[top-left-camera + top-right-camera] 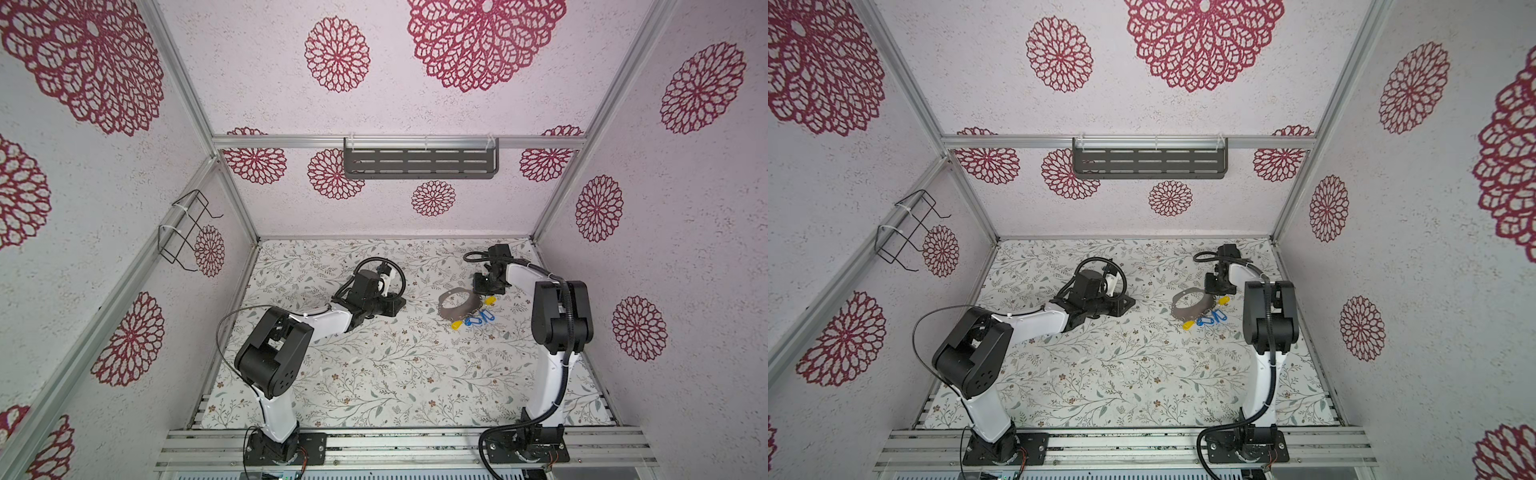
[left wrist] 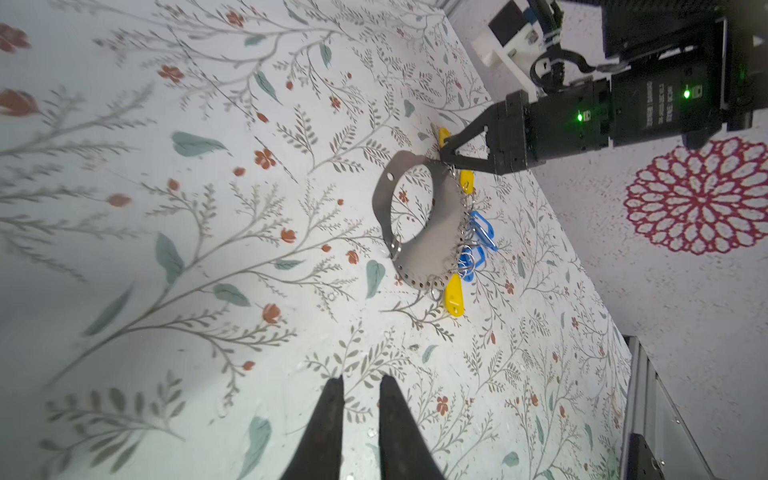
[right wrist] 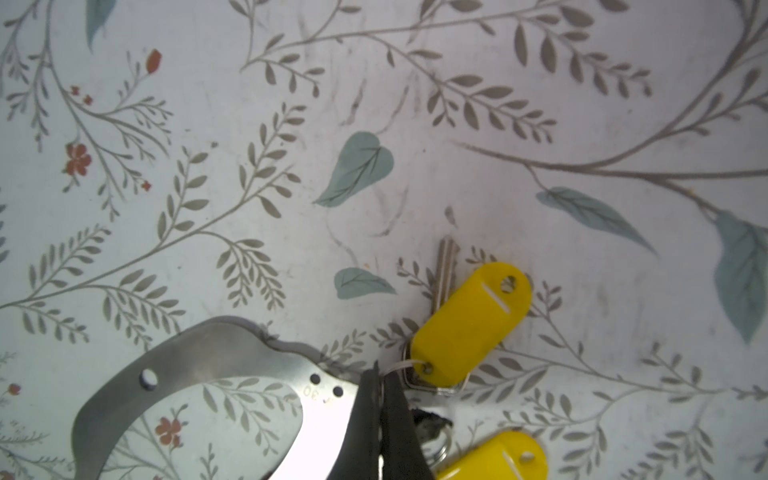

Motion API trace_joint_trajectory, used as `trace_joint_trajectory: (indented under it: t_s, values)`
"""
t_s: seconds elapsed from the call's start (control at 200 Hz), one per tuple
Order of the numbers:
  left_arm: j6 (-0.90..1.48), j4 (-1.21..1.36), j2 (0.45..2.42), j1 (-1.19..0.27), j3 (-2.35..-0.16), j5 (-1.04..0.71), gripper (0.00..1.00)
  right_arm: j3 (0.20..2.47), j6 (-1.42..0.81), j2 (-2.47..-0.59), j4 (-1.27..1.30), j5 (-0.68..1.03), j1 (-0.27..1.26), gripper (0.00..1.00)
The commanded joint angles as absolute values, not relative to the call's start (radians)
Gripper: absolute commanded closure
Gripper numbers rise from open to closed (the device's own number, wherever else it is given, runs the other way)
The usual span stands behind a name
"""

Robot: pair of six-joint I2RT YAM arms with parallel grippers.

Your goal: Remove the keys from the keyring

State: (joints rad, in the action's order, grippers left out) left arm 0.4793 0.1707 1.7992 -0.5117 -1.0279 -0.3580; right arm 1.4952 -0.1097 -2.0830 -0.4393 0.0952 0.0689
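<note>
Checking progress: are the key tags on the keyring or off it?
On: yellow and blue keys hang from holes along the edge of the keyring.

keyring (image 2: 432, 255): one
yellow keys (image 2: 454, 295): three
blue keys (image 1: 480, 320): looks like three, bunched close together
metal key (image 3: 444, 266): one
robot arms (image 1: 328, 322): two
shelf (image 1: 419, 164): one
wire rack (image 1: 183, 226): one

Bare table (image 1: 395, 374) lies open left of and nearer than the keyring (image 1: 452, 311); the keys (image 1: 478, 320) crowd its right and near-right rim, the right gripper (image 1: 482, 296) sits over its far-right edge, the left gripper (image 2: 360, 384) stands well left
</note>
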Motion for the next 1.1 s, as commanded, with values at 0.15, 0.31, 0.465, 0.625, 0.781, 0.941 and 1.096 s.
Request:
trace_joint_trajectory:
  t_s: [0.15, 0.31, 0.465, 0.625, 0.781, 0.941, 1.096]
  values:
    - [0.412, -0.015, 1.645, -0.285, -1.201, -0.307, 0.72, 1.364, -0.233, -1.852, -0.048, 0.510, 0.140, 1.00]
    - [0.309, -0.291, 1.644, -0.212, -1.408, -0.333, 0.79, 1.145, -0.466, -1.770, 0.535, 0.707, 0.170, 1.00]
    - [0.279, -0.273, 1.634, -0.188, -1.462, -0.371, 0.67, 1.068, -0.805, -1.819, 1.098, 0.885, 0.184, 1.00]
    - [0.383, -0.233, 1.711, -0.210, -1.548, -0.618, 0.67, 1.157, -1.259, -1.959, 1.579, 0.961, 0.201, 1.00]
    - [0.434, -0.109, 1.746, -0.297, -1.510, -0.713, 0.69, 1.227, -1.311, -1.981, 1.560, 1.022, 0.228, 1.00]
    - [0.434, -0.100, 1.803, -0.311, -1.528, -0.693, 0.63, 1.238, -1.188, -1.934, 1.375, 1.097, 0.250, 1.00]
    - [0.442, -0.053, 1.835, -0.325, -1.552, -0.757, 0.61, 1.236, -1.135, -1.905, 1.295, 1.123, 0.260, 1.00]
